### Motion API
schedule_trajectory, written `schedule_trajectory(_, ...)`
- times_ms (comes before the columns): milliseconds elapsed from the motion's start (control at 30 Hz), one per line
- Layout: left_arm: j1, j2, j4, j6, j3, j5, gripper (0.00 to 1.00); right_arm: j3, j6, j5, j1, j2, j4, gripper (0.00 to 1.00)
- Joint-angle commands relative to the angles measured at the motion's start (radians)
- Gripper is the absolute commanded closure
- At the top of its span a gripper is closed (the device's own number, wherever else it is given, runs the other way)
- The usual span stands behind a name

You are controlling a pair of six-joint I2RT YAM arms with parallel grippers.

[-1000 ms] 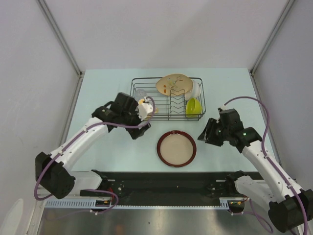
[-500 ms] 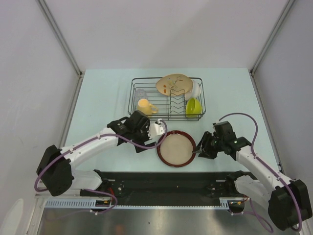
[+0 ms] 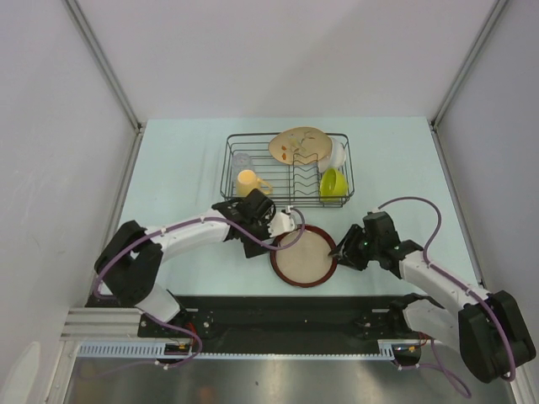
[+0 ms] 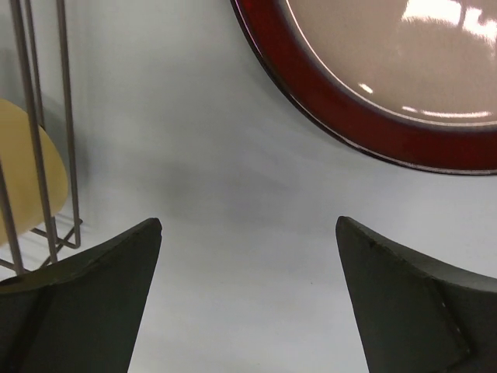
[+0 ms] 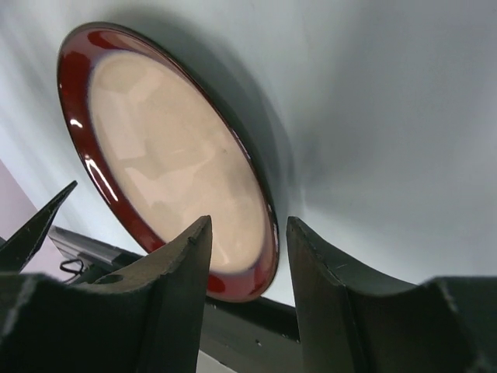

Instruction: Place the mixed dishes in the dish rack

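Over on the left, the left gripper (image 4: pixel 248 225) hangs low over the table (image 3: pixel 177 168), its fingers spread wide with nothing between them. It sits in the space between the rack's near side and the far-left rim of the red-rimmed plate (image 3: pixel 303 259). That plate lies flat on the table, out in front of the rack (image 3: pixel 286 204), still to be loaded.

Up in the rack, the glass (image 3: pixel 242 160) stands in the far left corner. The yellow mug (image 3: pixel 248 181) is just in front of it, handle pointing right. The leaf plate (image 3: pixel 299 145) stands on edge at the back, near the middle. The white bowl (image 3: pixel 337 153) is tucked beside it on the right. The green bowl (image 3: pixel 333 183) is tipped on its side in the near right corner.

On the right, the right gripper (image 5: pixel 248 233) is down at the plate's right edge with its fingers partly spread. From the wrist camera the rim lines up with the gap between them, but it's hard to tell whether either finger actually touches it.
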Motion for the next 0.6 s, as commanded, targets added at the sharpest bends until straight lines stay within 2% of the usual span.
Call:
schedule_trajectory(0,-0.012,0.028,0.045,-0.009,0.070,-0.007,0.00,-0.025,0.117,0.112,0.068,-0.007,0.110,0.52)
schedule_trajectory(167,-0.020,0.057,0.051,-0.019,0.088,-0.006,0.00,-0.053,0.189,0.173,0.154,0.009,0.153,0.54)
schedule_trajectory(367,-0.023,0.059,0.058,-0.002,0.072,-0.037,0.00,-0.028,0.230,0.258,0.192,-0.038,0.061,0.55)
schedule_trajectory(567,-0.026,0.085,0.080,0.000,0.078,-0.055,0.00,-0.050,0.299,0.302,0.220,-0.024,0.110,0.55)
